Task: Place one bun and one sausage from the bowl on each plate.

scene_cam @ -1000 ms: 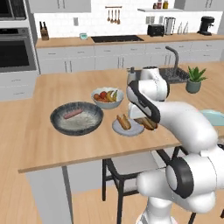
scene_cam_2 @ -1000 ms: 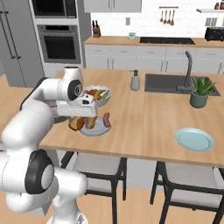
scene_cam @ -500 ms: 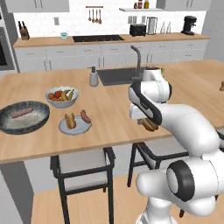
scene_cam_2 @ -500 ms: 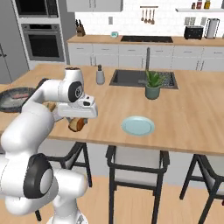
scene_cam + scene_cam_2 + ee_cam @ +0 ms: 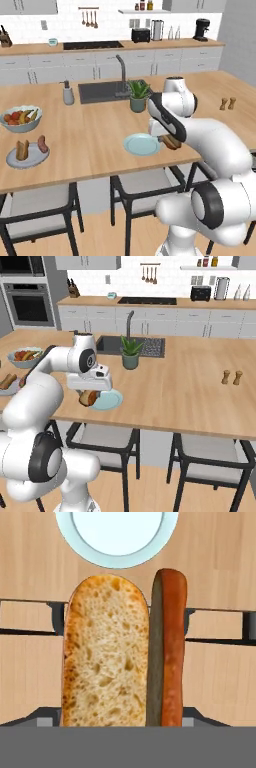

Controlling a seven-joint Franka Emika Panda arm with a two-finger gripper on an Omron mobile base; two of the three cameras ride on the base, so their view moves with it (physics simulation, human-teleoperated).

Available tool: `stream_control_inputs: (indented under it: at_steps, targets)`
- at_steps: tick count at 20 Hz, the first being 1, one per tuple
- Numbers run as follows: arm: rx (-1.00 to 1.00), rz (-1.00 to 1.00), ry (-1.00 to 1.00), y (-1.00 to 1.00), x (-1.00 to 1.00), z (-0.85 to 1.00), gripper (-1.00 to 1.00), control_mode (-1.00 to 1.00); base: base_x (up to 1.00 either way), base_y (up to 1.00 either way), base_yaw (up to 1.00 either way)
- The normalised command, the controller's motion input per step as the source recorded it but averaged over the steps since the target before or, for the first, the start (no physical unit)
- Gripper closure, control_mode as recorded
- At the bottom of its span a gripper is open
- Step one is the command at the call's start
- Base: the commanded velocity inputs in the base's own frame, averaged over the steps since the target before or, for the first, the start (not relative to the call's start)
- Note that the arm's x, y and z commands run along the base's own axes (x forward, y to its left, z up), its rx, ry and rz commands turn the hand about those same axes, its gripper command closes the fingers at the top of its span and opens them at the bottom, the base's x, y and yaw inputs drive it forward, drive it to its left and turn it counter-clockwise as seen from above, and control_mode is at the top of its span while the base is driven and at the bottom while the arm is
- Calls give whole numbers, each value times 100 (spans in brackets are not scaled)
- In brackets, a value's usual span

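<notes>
Gripper [image 5: 90, 397]: you are seeing it clamping a split bun [image 5: 105, 652], hanging at the near edge of the empty plate [image 5: 142, 144].
Counter [image 5: 95, 135]: wooden island, carrying a sink [image 5: 107, 91], plant [image 5: 138, 96] and fruit bowl [image 5: 21, 119].
Far-left plate [image 5: 27, 155]: holding another bun and a sausage.

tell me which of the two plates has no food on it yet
The plate by the counter's near edge, in front of the potted plant, is bare. The other plate, near the fruit bowl, already carries a bun and sausage.
</notes>
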Motion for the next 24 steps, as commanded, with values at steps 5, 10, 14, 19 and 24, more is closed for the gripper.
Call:
stream_control_inputs:
  at_steps: [5, 10, 14, 19, 24]
  targets:
    - [0, 0, 0, 0, 0, 0, 100, 100, 56, -22, 0]
    - [0, 0, 0, 0, 0, 0, 100, 100, 37, 13, 0]
    - [0, 0, 0, 0, 0, 0, 100, 100, 56, 7, 0]
    - [0, 0, 0, 0, 94, -17, 100, -100, 0, 0, 0]
    - [0, 0, 0, 0, 100, -47, 100, -100, 0, 0, 0]
